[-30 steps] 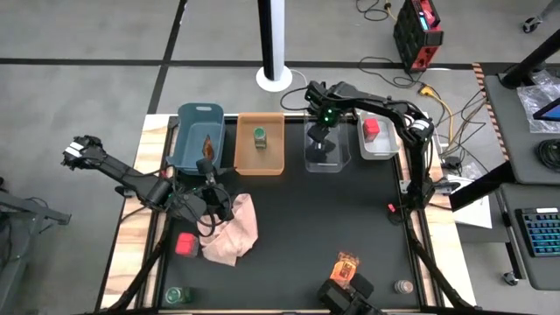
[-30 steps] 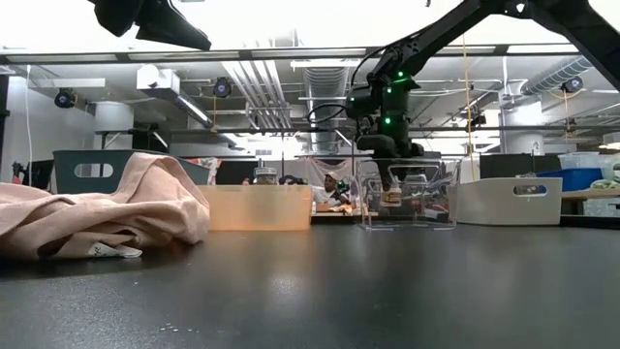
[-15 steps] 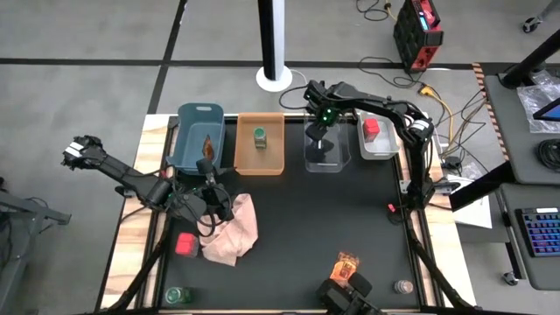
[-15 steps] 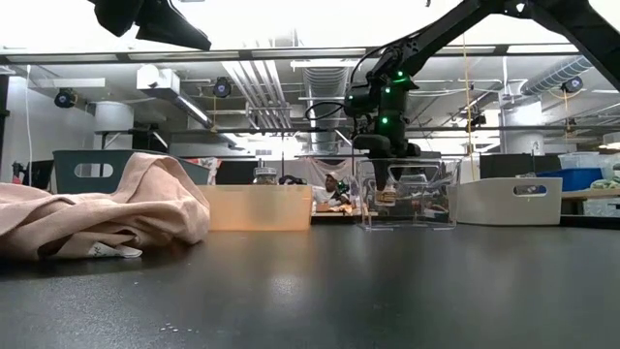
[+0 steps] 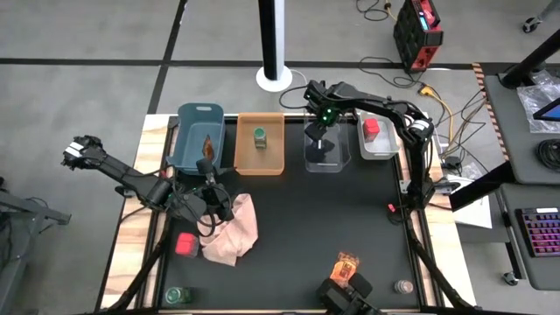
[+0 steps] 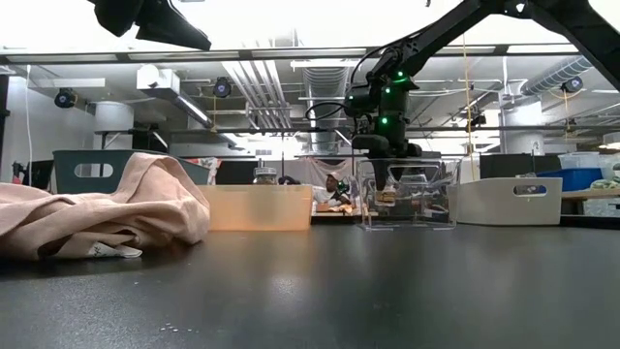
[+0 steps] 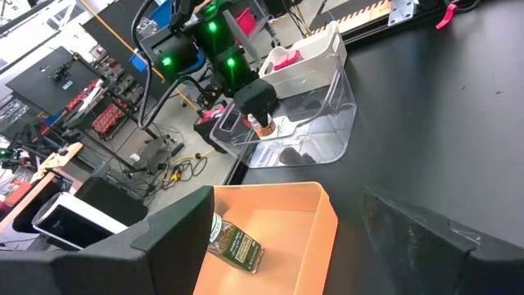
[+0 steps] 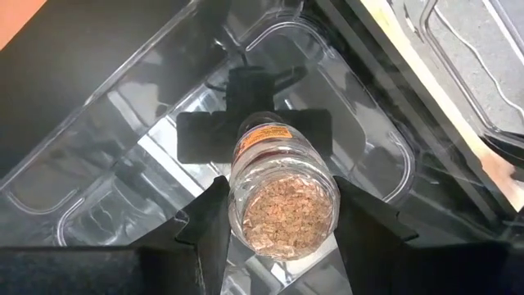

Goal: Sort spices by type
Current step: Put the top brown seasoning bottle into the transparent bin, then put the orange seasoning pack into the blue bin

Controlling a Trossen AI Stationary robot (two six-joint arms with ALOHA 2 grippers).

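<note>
Since 1 second ago the right gripper (image 8: 282, 215), still clamped on the tiny tan-lidded jar (image 8: 283, 195), has lowered slightly into the clear bin (image 6: 407, 194), so the jar now sits a little lower inside the bin in the low view.

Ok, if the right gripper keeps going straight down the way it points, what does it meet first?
Probably the clear bin's floor: the right gripper holds the tan-lidded jar above it, nothing between; the gap is unclear.

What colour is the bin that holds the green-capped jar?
Orange bin, clearest in the high view.
</note>
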